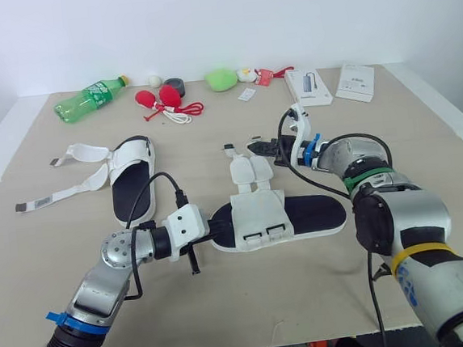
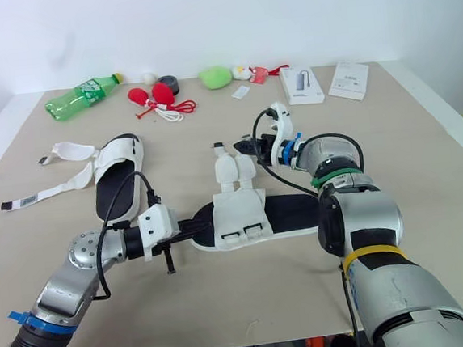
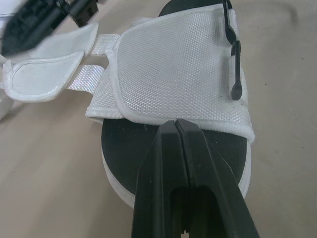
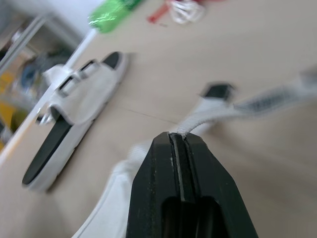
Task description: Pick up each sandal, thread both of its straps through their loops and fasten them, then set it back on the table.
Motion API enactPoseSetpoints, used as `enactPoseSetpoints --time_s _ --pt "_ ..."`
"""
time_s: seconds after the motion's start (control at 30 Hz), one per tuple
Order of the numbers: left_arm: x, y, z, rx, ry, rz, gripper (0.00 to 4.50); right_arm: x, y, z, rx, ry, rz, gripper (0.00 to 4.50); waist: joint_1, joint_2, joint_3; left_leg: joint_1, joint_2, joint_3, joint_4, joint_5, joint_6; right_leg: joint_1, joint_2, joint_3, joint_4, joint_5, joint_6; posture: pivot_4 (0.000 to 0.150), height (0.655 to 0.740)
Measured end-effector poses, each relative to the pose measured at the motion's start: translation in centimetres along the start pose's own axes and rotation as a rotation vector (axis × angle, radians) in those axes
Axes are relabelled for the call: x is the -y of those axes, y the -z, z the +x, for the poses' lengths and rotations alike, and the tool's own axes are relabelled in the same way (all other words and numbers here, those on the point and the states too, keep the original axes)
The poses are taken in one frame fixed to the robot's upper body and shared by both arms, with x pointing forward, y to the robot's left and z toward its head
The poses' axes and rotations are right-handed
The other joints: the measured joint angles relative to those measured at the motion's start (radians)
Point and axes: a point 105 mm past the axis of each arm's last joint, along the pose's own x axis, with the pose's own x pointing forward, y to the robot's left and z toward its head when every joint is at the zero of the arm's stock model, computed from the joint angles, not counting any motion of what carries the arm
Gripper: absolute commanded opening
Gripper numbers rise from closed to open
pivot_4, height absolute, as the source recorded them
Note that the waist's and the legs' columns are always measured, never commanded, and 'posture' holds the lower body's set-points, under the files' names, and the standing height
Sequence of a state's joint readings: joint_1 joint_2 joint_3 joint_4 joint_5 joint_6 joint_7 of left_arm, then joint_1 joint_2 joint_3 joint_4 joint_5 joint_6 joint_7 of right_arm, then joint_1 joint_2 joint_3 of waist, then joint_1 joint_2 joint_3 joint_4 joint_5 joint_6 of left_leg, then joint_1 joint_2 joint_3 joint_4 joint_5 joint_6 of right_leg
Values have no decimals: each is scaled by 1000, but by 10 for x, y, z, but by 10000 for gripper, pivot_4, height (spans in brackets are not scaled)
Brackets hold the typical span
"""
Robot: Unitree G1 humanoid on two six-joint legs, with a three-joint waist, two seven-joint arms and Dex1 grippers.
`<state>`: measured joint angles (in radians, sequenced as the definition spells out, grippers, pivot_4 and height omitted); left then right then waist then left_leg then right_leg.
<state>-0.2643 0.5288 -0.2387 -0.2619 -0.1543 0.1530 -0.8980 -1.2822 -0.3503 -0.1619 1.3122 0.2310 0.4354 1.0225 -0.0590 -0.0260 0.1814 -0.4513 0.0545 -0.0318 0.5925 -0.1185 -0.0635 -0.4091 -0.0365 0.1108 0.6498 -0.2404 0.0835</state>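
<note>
— Right gripper [image 4: 178,136]: we log it clamped on one strap [image 4: 200,120] of the near sandal [image 1: 312,215]; left gripper [image 3: 176,125] closed, at that sandal's end.
— Risk, we judge: a hard tug frees the strap, or the sandal skids.

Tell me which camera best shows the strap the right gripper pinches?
The right wrist view: the white strap sits clamped in the shut right gripper. The eye views show it small, beside the near sandal. The left wrist view shows its padded flap partly.

Unfastened, flat: near sandal [image 1: 308,214], far sandal [image 1: 131,186].
</note>
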Motion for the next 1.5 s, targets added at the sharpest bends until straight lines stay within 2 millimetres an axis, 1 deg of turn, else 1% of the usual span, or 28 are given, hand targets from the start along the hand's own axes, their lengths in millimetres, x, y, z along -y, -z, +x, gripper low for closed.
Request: enactPoseSetpoints --time_s 0.13,0.17,0.23,0.3,0.33,0.4,0.43,0.47,0.5,0.53,0.57,0.63,0.67,0.7,0.77,0.8,0.87,1.27,1.37,1.5 --pt "-1 0 0 0 -8 -1 0 -9 -9 -2 40 -87 -103 395 0 0 0 0 0 0 0 0 0 0 0 0 0 0 0 1500 7400" --pt "-2 0 0 -3 -19 -1 0 -14 -12 -4 63 -138 -165 395 0 0 0 0 0 0 0 0 0 0 0 0 0 0 1 1500 7400" --pt "-3 1 0 -7 -22 -1 0 -16 -12 -5 73 -161 -196 395 0 0 0 0 0 0 0 0 0 0 0 0 0 0 0 1500 7400" --pt "-5 3 0 -18 -28 1 0 -23 -13 -13 130 -234 -371 395 1 0 0 0 0 -1 0 0 0 1 0 -1 0 0 1 1500 7400" --pt "-5 5 0 -28 -27 0 0 -38 -2 -26 163 -349 -705 395 0 0 0 0 0 -1 0 0 0 1 0 -1 0 -1 1 1500 7400" --pt "-6 7 0 -33 -26 -5 0 -50 14 -37 152 -453 -951 395 0 0 0 2 0 -1 0 0 0 2 0 -1 0 -1 1 1500 7400" --pt "-6 7 0 -34 -26 -6 0 -51 16 -37 150 -463 -971 395 0 0 0 2 0 -1 0 0 0 2 0 -1 0 -1 1 1500 7400" --pt "-6 8 0 -36 -25 -9 0 -56 23 -41 149 -493 -1072 395 0 0 0 2 0 -1 0 0 0 3 0 -1 0 -1 1 1500 7400" --pt "-6 9 0 -38 -25 -10 0 -58 27 -43 148 -508 -1124 395 1 0 0 3 0 -1 0 0 0 3 0 -1 0 -1 1 1500 7400" --pt "-7 11 0 -44 -25 -15 0 -65 41 -51 139 -554 -1321 395 1 0 0 4 0 -1 0 0 0 4 0 -1 0 -1 1 1500 7400" --pt "-7 11 -1 -44 -25 -15 0 -66 43 -52 139 -559 -1352 395 0 0 0 4 0 -1 0 0 0 4 0 0 0 0 1 1500 7400" --pt "-7 11 0 -45 -20 -11 0 -70 48 -58 135 -590 -1511 395 0 1 0 5 0 0 0 1 -1 4 0 0 0 -1 -1 1500 7400" --pt "-8 11 0 -47 -16 -10 0 -73 52 -62 140 -613 -1619 395 0 1 0 6 0 0 0 1 -1 5 0 0 0 -2 -4 1500 7400" --pt "-8 11 0 -47 -16 -9 0 -74 52 -63 140 -616 -1632 395 0 1 0 6 0 0 0 1 -1 5 0 0 0 -2 -4 1500 7400" --pt "-8 11 0 -51 -10 -5 0 -77 58 -68 140 -651 -1763 395 -1 1 0 9 1 0 0 1 -1 7 0 0 0 -2 -5 1500 7400" --pt "-8 12 0 -53 -6 -4 0 -80 63 -71 146 -687 -1870 395 -1 1 0 10 1 1 0 1 -1 8 0 0 0 -2 -5 1500 7400" --pt "-8 14 0 -59 0 -7 0 -85 72 -78 145 -762 -2030 395 -1 1 0 12 1 1 0 1 -1 10 0 0 0 -2 -6 1500 7400" --pt "-7 13 2 -59 14 9 0 -91 67 -81 185 -769 -2098 395 4 1 0 13 2 1 0 1 -1 10 0 0 1 -2 -7 1500 7400" --pt "-7 14 2 -60 15 10 0 -93 61 -80 191 -751 -2125 395 4 1 0 13 2 1 0 1 -1 10 0 0 1 -2 -7 1500 7400" --pt "-7 14 2 -64 14 13 0 -100 51 -75 243 -732 -2168 395 5 1 0 13 2 1 0 1 -1 10 0 0 1 -2 -7 1500 7400"
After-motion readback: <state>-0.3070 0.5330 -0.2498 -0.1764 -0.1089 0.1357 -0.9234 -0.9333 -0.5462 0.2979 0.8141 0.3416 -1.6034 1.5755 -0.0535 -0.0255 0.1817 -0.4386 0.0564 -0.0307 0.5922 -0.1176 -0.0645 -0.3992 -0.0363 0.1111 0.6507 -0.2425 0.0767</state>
